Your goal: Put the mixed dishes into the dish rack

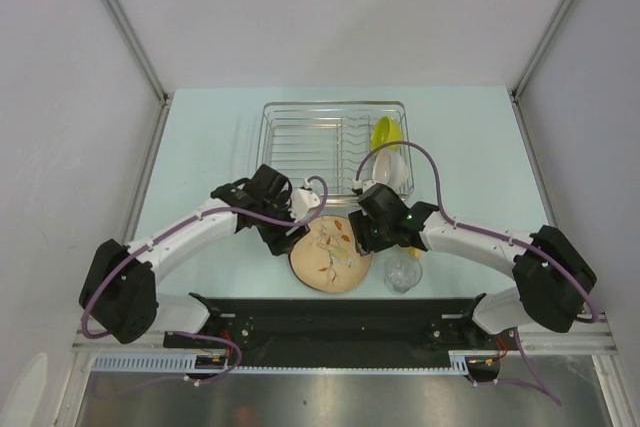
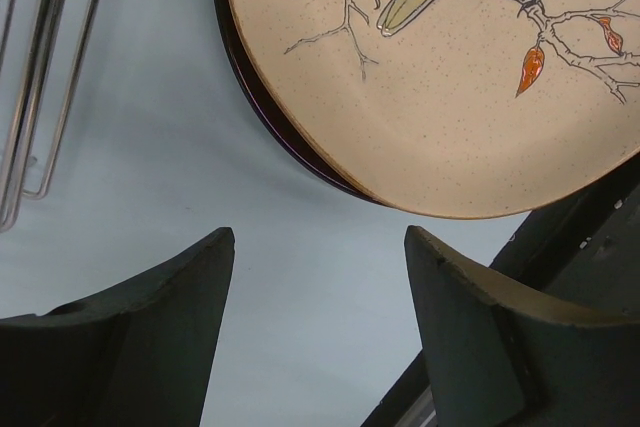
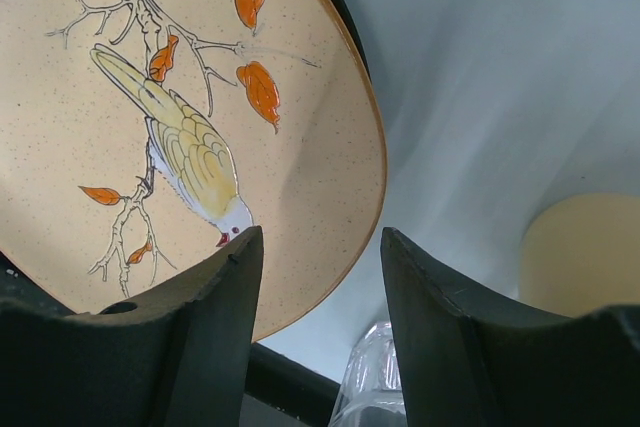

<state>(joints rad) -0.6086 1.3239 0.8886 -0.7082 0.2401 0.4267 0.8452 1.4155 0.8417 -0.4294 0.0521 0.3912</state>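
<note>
Covering the whole scene, a pale table (image 1: 200,147) is seen from above, and the rack (image 1: 333,104) is set at its far middle.

The leaf plate (image 1: 325,259) is laid on the table just in front of the rack, between the two pincers. A bird on a branch with orange leaves is painted on it. A second plate (image 2: 228,52) is stacked under it, of which only a dark rim is shown in the left wrist view.

At the right end of the rack, the white bowl (image 1: 393,169) is tilted at the near corner. The yellow bowl (image 1: 385,132) is stood on edge just behind it.

The left pincer (image 2: 318,237) is held low at the left edge of the plates. Its jaws are spread wide, nothing is caught between them, and bare table is seen in the gap. The right pincer (image 3: 322,237) is placed at the right edge of the leaf plate with its jaws parted. The plate's rim is seen past the fingertips, but no grip on it is shown.

The glass (image 1: 403,272) is stood on the table just right of the plates, near the front edge.

A yellow shape (image 3: 585,252), pale and rounded, is caught at the right of the right wrist view. What it is cannot be told.
</note>
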